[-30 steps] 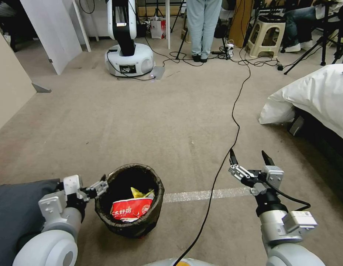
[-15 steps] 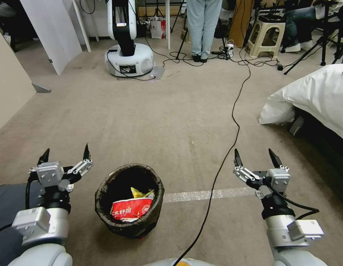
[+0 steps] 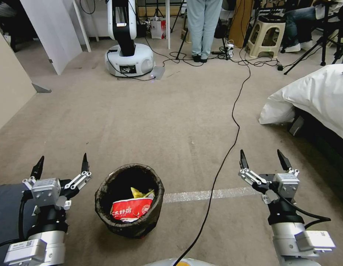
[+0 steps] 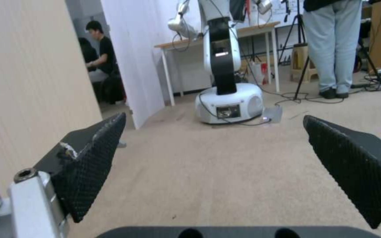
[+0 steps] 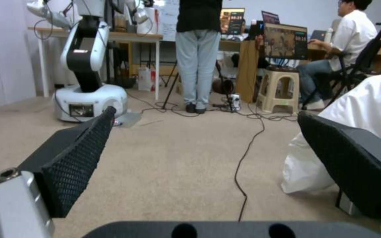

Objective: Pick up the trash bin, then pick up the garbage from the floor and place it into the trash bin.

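The trash bin (image 3: 151,184), a round bucket with a dark liner over its rim, stands on the carpet close in front of me. Inside lie a red noodle bowl (image 3: 130,211) and a yellow wrapper (image 3: 141,193), part of the garbage. My left gripper (image 3: 61,162) hovers to the left of the bin, apart from it, open and pointing forward. In the left wrist view its fingers (image 4: 91,158) frame bare carpet. On the bin's right, farther off, my right gripper (image 3: 262,157) is open too. Its fingers (image 5: 73,162) hold nothing.
A black cable (image 3: 232,125) runs down the floor between the bin and my right arm, crossing a pale tape strip (image 3: 208,194). A white robot base (image 3: 129,59) and a standing person (image 3: 202,26) are far ahead. A bed with a white duvet (image 3: 319,96) is at the right.
My left gripper has come away from the bin's rim, swung left and turned to point forward, open. The right gripper drifted slightly right. The bin has not moved.
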